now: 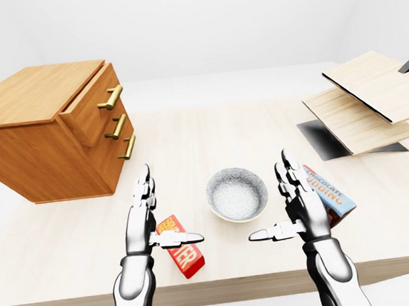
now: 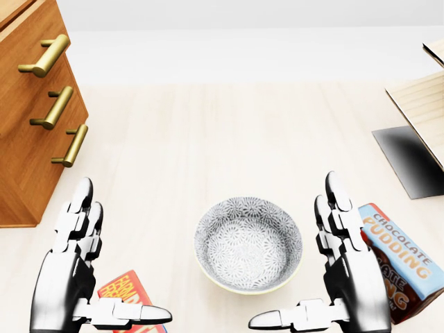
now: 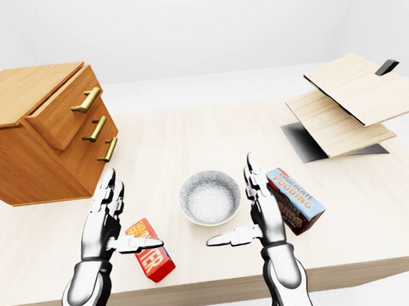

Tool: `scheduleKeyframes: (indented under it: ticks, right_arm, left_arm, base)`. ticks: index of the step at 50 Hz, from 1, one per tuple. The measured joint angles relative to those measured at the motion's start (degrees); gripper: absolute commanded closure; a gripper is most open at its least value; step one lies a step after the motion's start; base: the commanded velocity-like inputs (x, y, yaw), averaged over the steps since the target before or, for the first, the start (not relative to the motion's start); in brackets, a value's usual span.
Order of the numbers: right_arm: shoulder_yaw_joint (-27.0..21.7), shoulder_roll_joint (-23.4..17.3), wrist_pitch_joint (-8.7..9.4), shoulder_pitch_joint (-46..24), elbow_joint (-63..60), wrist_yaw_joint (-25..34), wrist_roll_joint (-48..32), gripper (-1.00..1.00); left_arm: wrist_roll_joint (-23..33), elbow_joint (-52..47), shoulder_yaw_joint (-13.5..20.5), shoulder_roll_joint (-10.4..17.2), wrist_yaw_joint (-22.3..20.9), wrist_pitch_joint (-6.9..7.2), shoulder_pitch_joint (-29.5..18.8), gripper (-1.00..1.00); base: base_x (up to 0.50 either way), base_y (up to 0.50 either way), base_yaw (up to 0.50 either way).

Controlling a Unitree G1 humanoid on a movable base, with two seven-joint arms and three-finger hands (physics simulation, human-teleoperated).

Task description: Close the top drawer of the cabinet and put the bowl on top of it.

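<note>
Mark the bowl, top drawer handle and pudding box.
bowl [image 2: 248, 244], head view, patterned inner floor.
top drawer handle [image 2: 45, 55], head view, middle of brass bar.
pudding box [image 2: 401, 255], head view, blue lettered face.
</note>
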Motion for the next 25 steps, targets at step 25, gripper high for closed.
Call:
scheduleKeyframes:
  ticks: [25]
  right_arm:
    - [0.32, 0.01, -1.05, 0.44, 0.11, -0.53, -0.73, -1.00]
  left_arm:
    - [0.02, 0.38, 0.05, 0.04, -0.05, 0.00, -0.23, -1.00]
  base:
    - [0.00, 0.00, 0.00]
